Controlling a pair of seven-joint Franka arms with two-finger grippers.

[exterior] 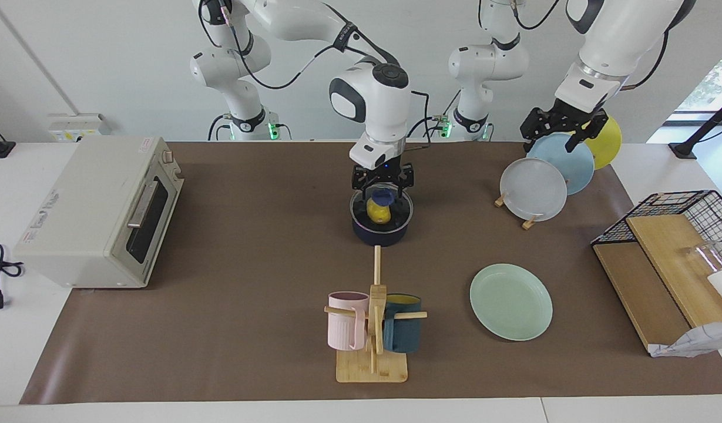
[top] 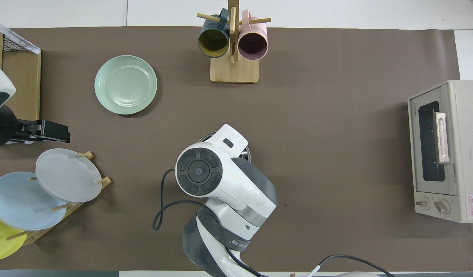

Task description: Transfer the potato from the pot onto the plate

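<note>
Open fingers over the pot, nothing lifted yet

The right gripper [exterior: 382,187] hangs spread above the potato [exterior: 378,211], which sits in the pot [exterior: 381,232]. The plate [exterior: 511,301] on the worktop is bare. The left gripper [exterior: 563,130] waits open over the plate rack.
</note>
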